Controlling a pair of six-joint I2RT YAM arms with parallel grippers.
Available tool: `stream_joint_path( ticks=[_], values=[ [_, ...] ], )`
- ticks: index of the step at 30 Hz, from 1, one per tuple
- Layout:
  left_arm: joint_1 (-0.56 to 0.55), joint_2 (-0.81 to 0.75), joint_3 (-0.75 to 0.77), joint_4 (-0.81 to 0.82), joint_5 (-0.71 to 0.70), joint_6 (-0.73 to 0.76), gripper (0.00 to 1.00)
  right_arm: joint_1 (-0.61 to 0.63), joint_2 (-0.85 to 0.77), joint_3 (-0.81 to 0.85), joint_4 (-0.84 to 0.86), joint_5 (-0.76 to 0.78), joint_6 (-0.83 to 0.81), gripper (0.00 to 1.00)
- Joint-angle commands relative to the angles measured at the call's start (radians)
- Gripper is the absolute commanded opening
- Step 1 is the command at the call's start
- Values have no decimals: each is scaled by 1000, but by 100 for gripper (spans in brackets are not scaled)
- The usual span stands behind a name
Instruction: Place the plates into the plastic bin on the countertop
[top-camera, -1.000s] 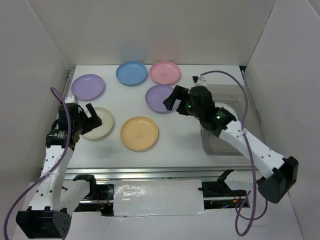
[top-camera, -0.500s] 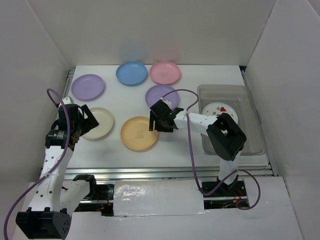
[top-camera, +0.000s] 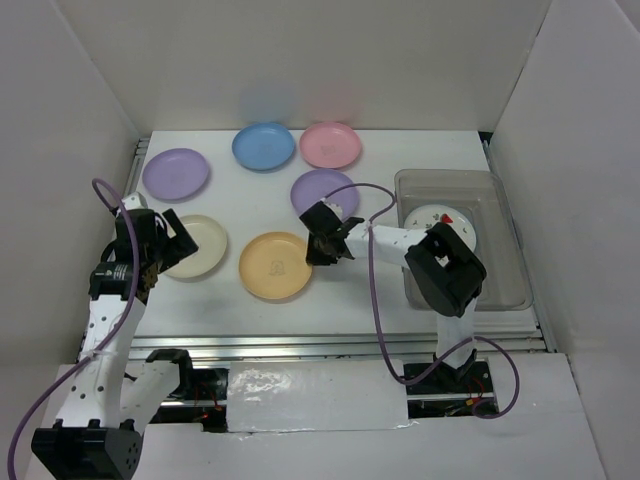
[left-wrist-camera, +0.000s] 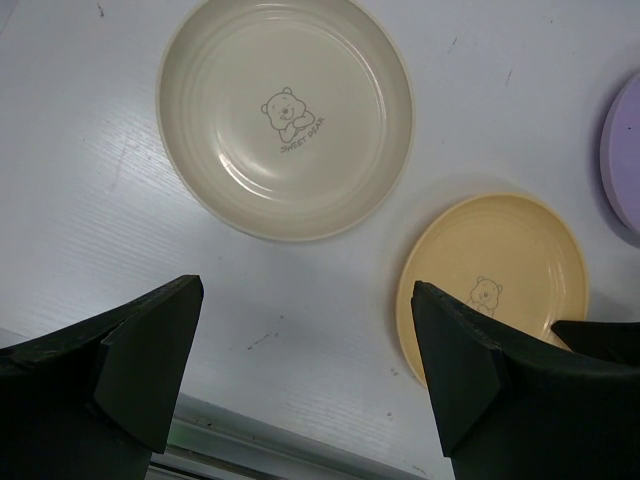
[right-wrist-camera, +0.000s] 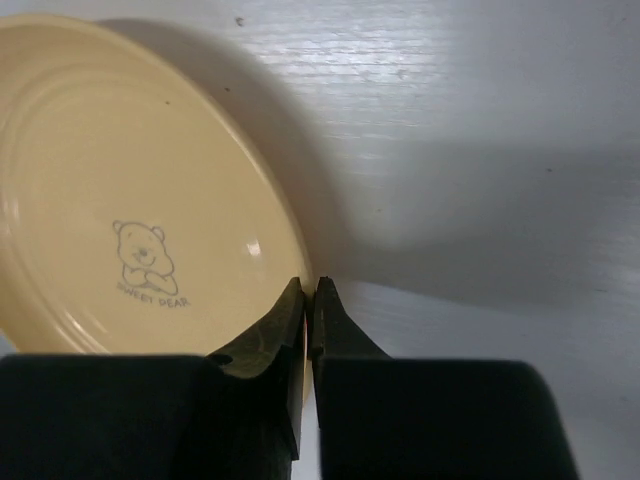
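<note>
— How far along are they?

— Barely started, I'd say. On the flat matte white countertop (top-camera: 250, 205), the translucent greyish rectangular plastic bin (top-camera: 515, 265) sits over on the right. It has just one thing in it: the small round white plastic plate with the red fruit pattern (top-camera: 445, 218).

— And the others?

— Six small round plastic plates lie out on the counter. The blue plate (top-camera: 264, 146) and the pink plate (top-camera: 331, 145) are at the back. One purple plate (top-camera: 176, 173) is at the back left and a second purple plate (top-camera: 322, 190) is near the middle. The cream plate (top-camera: 195, 245) and the yellow-orange plate (top-camera: 275, 266) are nearest the arms.

— Has either arm got hold of one?

— The right gripper (right-wrist-camera: 308, 290) has. Its jaws are pinched almost together on the right-hand rim of the yellow-orange plate, which looks to be lying flat, not yet lifted. The left gripper (left-wrist-camera: 305, 290) hangs by the near edge of the cream plate with its fingers spread wide and nothing between them.

— So one of seven?

— That's my reckoning: one binned, one gripped, five untouched.
</note>
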Motion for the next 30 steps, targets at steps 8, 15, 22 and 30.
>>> stream_joint_path(
  ticks=[8, 15, 22, 30],
  values=[
    [2, -34, 25, 18, -4, 10, 99, 32, -341, -55, -5, 67, 23, 0],
    [0, -45, 19, 27, 16, 16, 99, -320, -691, -181, -165, 145, 43, 0],
    [-5, -25, 18, 38, 57, 29, 99, -913, -840, -386, -88, -5, 16, 0],
    [-17, 3, 13, 47, 95, 44, 99, -1120, -678, -422, -10, -99, -13, 0]
  ],
)
